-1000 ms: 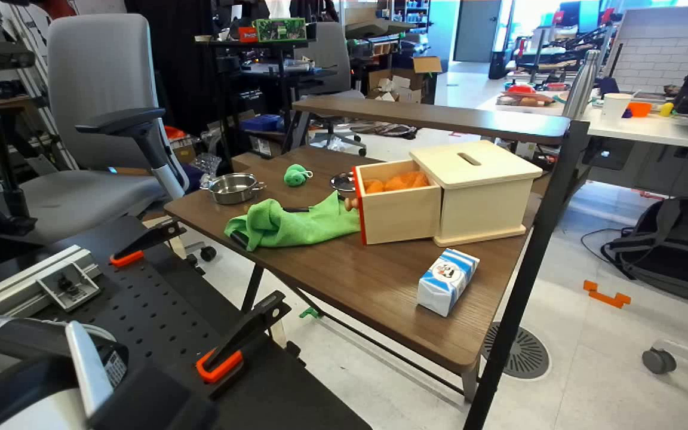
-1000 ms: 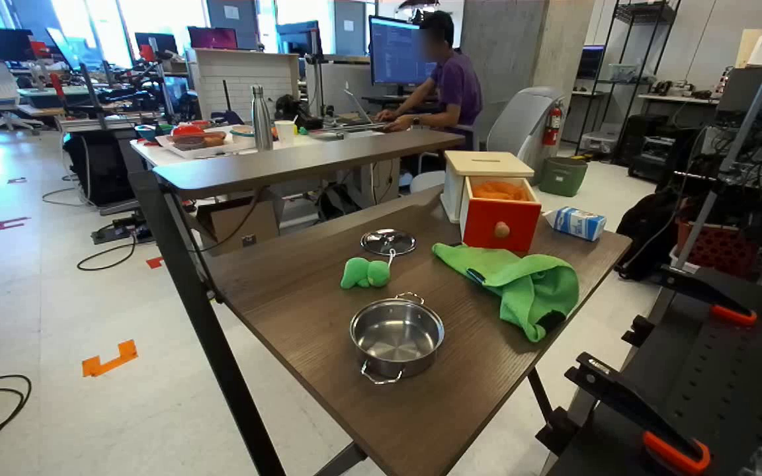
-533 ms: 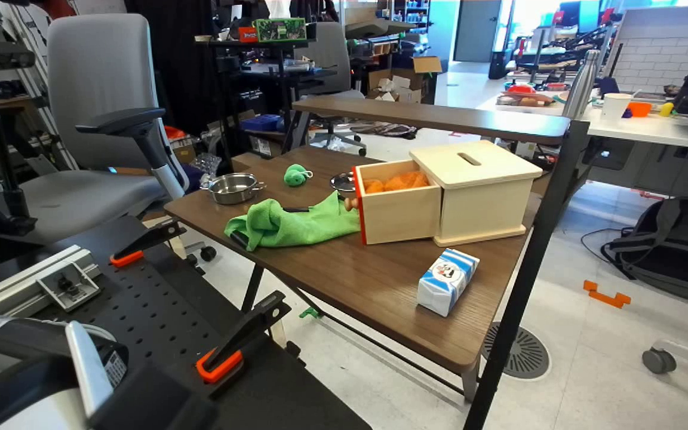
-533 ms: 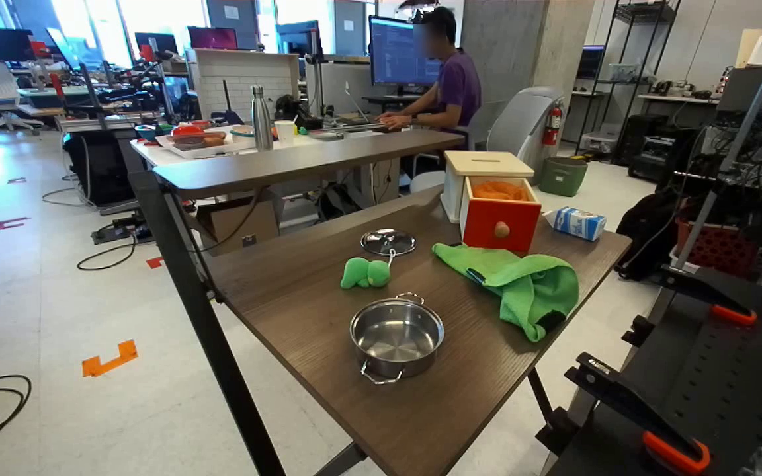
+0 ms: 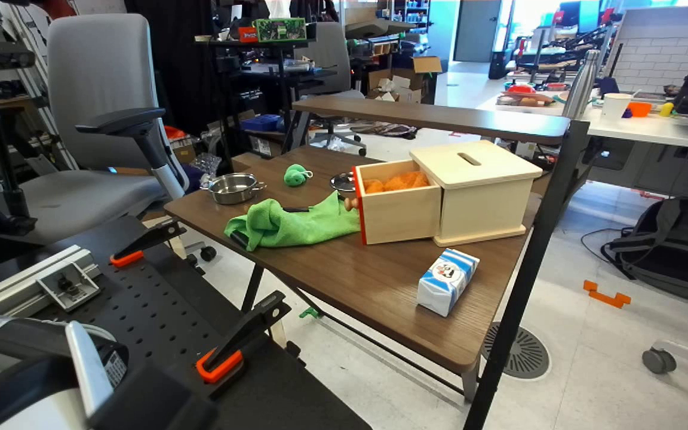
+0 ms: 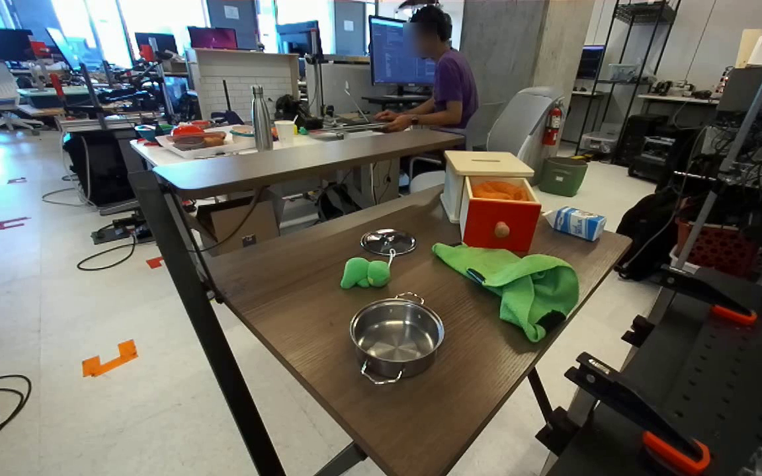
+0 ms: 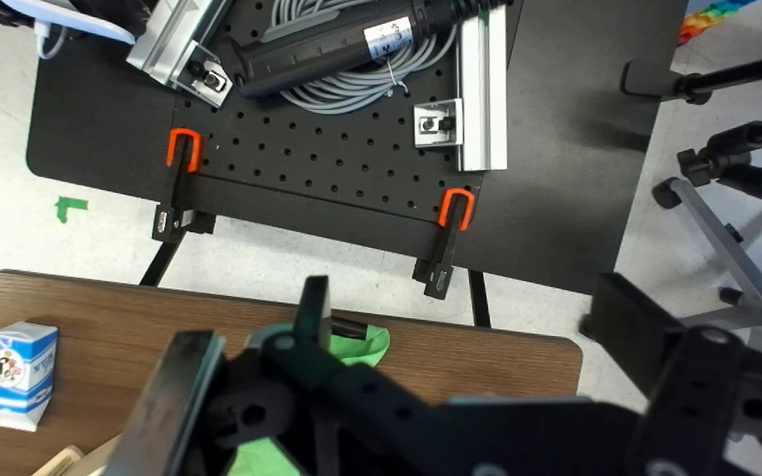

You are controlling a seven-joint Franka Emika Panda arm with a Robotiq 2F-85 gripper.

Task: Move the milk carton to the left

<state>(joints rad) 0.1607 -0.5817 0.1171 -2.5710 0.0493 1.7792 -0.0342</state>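
The milk carton (image 7: 22, 375) lay on its side towards an end of the brown table (image 5: 368, 272), near the light wooden box (image 5: 484, 209), with bare tabletop between them in my wrist view. I took it for thin card: probably light, though I couldn't tell whether there was anything inside. A hard squeeze would likely buckle it, and the printed sides looked slick enough to slip in a weak grip. My choice was to pinch the 2 long sides at their middle, from above, leaving alone the folded white end (image 6: 553, 215) seen in an exterior view, which might crumple.

The gripper (image 7: 467, 314) hung well away, its 2 fingers (image 7: 311, 314) spread wide and nothing I could see between them. I judged the approach came next, sideways then down, minding the drawer (image 6: 483, 225) standing out from the box. Whose left was meant, I couldn't tell.

Beyond lay the green cloth (image 5: 302, 224), then the lid (image 6: 388, 242), the green toy (image 6: 366, 272) and the steel pot (image 6: 397, 336). Across a strip of pale floor (image 7: 282, 261) stood the black bench (image 7: 566, 152) with 2 orange-tipped clamps (image 7: 442, 258).
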